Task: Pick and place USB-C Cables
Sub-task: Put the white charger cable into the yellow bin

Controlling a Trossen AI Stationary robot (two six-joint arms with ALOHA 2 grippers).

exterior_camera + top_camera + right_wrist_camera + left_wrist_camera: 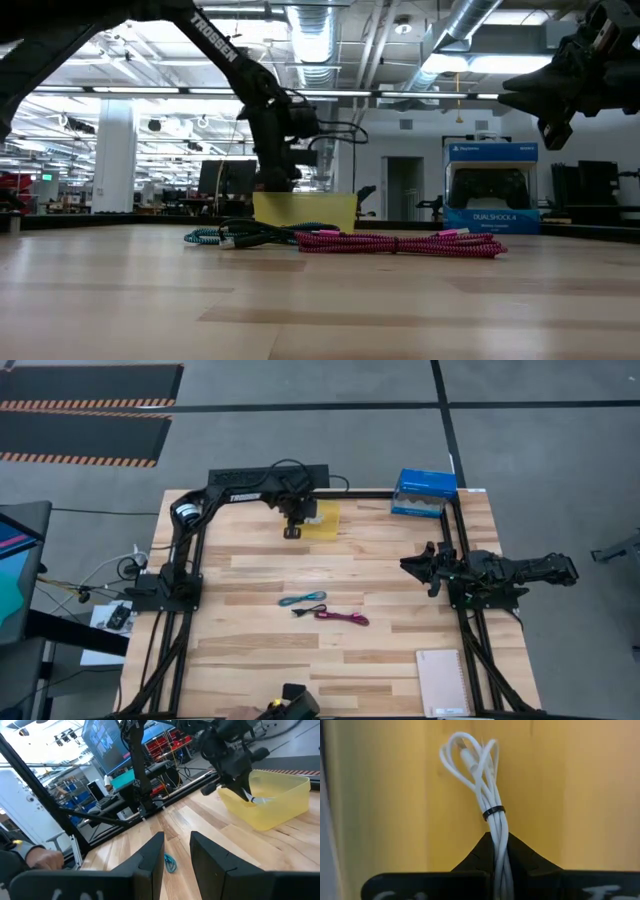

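My left gripper [498, 851] is clenched on the white cable [482, 790]; the bundle runs up between the two fingertips, with a thin black tie around it just past them and its loops fanning out beyond. I hold it inside the yellow bin [325, 520], whose yellow floor fills the left wrist view behind the cable. From above, my left gripper [293, 527] hangs at the bin's left edge near the far side of the wooden table [380, 570]. The right wrist view shows the same grip from across the table, the white cable [256, 798] dangling inside the bin [285, 800].

My right gripper [412, 566] waits at the table's right side, raised off the surface, its fingers [150, 857] parted and holding nothing.

The other cables lie on the table near its middle, well apart from the bin: the teal cable [303, 598], the black cable [305, 610] just beside it, and the magenta-red cable [343, 617] touching the black one.
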